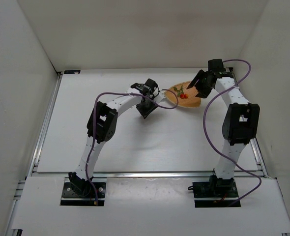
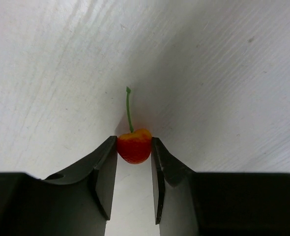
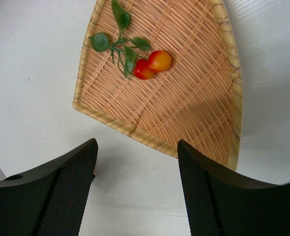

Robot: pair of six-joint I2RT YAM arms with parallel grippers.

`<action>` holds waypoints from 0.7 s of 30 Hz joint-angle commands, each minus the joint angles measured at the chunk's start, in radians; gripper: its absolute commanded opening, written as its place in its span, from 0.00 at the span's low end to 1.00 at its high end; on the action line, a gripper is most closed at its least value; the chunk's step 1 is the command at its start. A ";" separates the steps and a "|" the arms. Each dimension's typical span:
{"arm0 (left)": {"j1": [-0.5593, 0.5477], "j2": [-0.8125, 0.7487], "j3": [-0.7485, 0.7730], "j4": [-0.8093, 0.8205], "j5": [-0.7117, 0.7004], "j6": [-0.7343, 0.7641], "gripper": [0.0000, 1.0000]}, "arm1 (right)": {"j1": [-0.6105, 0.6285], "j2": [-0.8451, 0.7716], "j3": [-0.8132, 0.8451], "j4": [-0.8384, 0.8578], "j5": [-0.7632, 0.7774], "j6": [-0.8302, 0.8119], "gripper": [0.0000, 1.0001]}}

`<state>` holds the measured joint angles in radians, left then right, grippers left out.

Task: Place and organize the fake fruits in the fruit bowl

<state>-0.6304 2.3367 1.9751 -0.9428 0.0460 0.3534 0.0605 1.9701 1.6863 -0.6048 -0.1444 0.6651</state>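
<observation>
Now the left gripper point(image 2: 134, 143) is clenched on one red-orange cherry point(image 2: 133, 150) lying on the white table point(image 2: 61, 73), outside the woven fruit bowl point(image 3: 194, 113), where a leafy pair of cherries point(image 3: 152, 65) already rests. The pinch is only at the very tips, so I think the round fruit may slip out during lifting. The right gripper point(image 3: 136, 143) hangs open and empty over the bowl's edge and may obstruct the delivery.
</observation>
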 commanded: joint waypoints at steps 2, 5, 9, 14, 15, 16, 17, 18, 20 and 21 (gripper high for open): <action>-0.011 -0.010 0.121 0.009 0.022 -0.008 0.22 | -0.017 -0.066 0.013 -0.004 0.006 -0.019 0.71; -0.034 -0.030 0.200 0.048 -0.006 -0.008 0.22 | -0.039 -0.094 -0.023 -0.004 0.006 -0.019 0.71; -0.061 -0.057 0.225 0.214 -0.006 0.039 0.22 | -0.079 -0.134 -0.077 -0.004 0.040 -0.019 0.70; -0.098 0.079 0.370 0.386 0.048 0.052 0.23 | -0.102 -0.134 -0.099 0.007 0.029 -0.019 0.70; -0.098 0.093 0.379 0.427 0.061 0.052 0.27 | -0.102 -0.134 -0.099 0.007 0.029 -0.019 0.70; -0.098 0.104 0.380 0.464 0.074 0.052 0.27 | -0.102 -0.134 -0.108 0.007 0.029 -0.019 0.70; -0.107 0.128 0.392 0.525 0.092 0.052 0.28 | -0.102 -0.134 -0.108 0.007 0.029 -0.019 0.70; -0.107 0.139 0.404 0.547 0.103 0.042 0.29 | -0.111 -0.134 -0.108 0.007 0.029 -0.019 0.70; -0.107 0.150 0.404 0.585 0.113 0.042 0.31 | -0.120 -0.134 -0.117 0.016 0.029 -0.010 0.70; -0.107 0.164 0.404 0.602 0.114 0.042 0.32 | -0.120 -0.134 -0.128 0.016 0.020 -0.001 0.70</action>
<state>-0.7422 2.4844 2.3558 -0.4496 0.1131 0.3927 -0.0498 1.8706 1.5738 -0.6018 -0.1165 0.6624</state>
